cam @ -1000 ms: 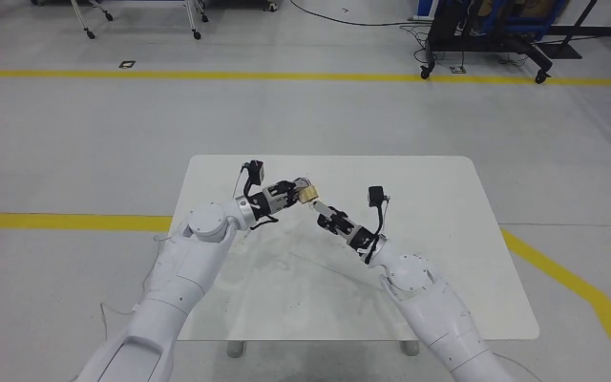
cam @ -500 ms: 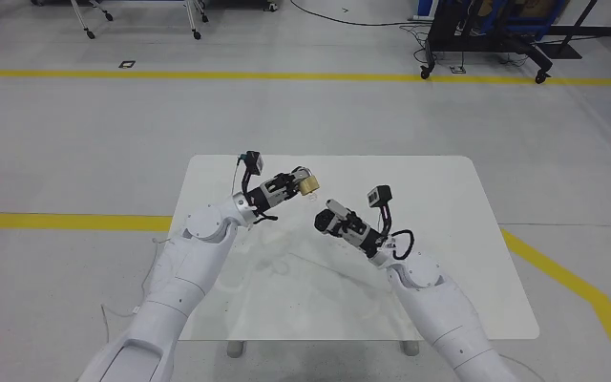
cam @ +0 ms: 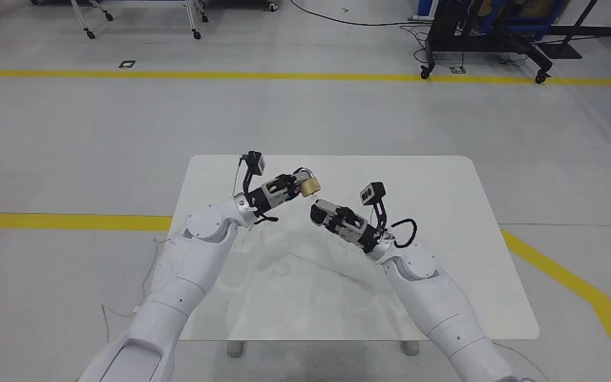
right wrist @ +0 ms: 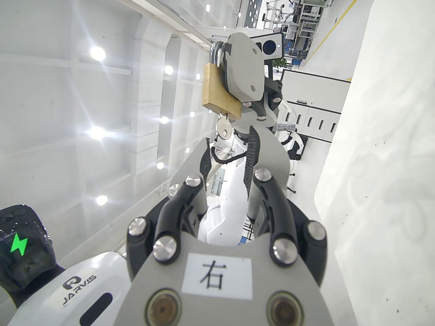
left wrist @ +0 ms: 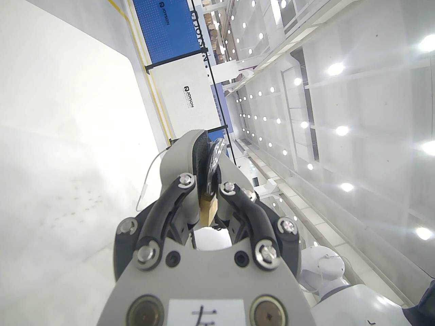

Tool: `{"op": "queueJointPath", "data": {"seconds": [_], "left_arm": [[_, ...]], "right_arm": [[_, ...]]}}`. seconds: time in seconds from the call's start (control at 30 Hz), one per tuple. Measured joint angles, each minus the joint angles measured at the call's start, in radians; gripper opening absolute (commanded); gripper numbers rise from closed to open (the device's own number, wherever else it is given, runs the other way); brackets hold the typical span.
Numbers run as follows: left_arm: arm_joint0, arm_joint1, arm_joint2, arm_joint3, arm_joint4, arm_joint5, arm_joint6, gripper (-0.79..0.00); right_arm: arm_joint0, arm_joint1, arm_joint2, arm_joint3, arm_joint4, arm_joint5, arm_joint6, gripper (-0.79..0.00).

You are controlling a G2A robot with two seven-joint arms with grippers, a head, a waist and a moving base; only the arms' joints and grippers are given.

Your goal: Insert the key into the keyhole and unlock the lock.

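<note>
Our left end effector (left wrist: 205,156) clamps the rigid lock (right wrist: 221,91); our right end effector (right wrist: 230,139) gapes. We'd pinch the light, slick key (right wrist: 224,131) by its flat head.

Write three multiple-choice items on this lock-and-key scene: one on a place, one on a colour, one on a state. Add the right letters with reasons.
1. Where is the padlock?
A. Lying flat on the tabletop
B. In the left gripper, above the table
C. In the other arm's gripper

2. What colour is the padlock's body?
A. Brass yellow
B. Black
C. Red

3. What state is the key in?
A. Lying loose on the tabletop
B. Clamped by a gripper, away from the lock
C. Stuck in the keyhole

Answers:
1 B: the left gripper is shut on the padlock's shackle end, clear of the table.
2 A: the right wrist view shows a brass-yellow body.
3 C: the key juts from the keyhole, and the right gripper is open, not clamping it.
</note>
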Motion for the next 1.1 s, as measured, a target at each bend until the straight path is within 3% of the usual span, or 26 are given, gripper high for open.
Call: {"op": "queueJointPath", "data": {"seconds": [0.27, 0.3, 0.33, 0.73, 1.1], "left_arm": [[-0.008, -0.001, 0.006, 0.007, 0.012, 0.002, -0.008, -0.785], [-0.008, -0.001, 0.006, 0.007, 0.013, 0.001, -0.008, -0.785], [-0.009, -0.001, 0.007, 0.007, 0.014, 0.0, -0.01, -0.785], [-0.017, -0.003, 0.022, 0.011, 0.031, -0.016, -0.033, -0.785], [-0.021, -0.003, 0.028, -0.001, 0.063, -0.087, -0.045, -0.785]], "right_arm": [[0.018, -0.004, -0.004, 0.024, 0.036, 0.022, 0.017, -0.588], [0.02, -0.005, -0.004, 0.027, 0.04, 0.023, 0.018, -0.711], [0.022, -0.006, -0.005, 0.031, 0.043, 0.025, 0.018, -0.785], [0.056, -0.017, -0.013, 0.1, 0.139, 0.079, 0.071, -0.785], [0.092, -0.02, 0.023, 0.192, 0.36, 0.213, 0.295, -0.785]]}}
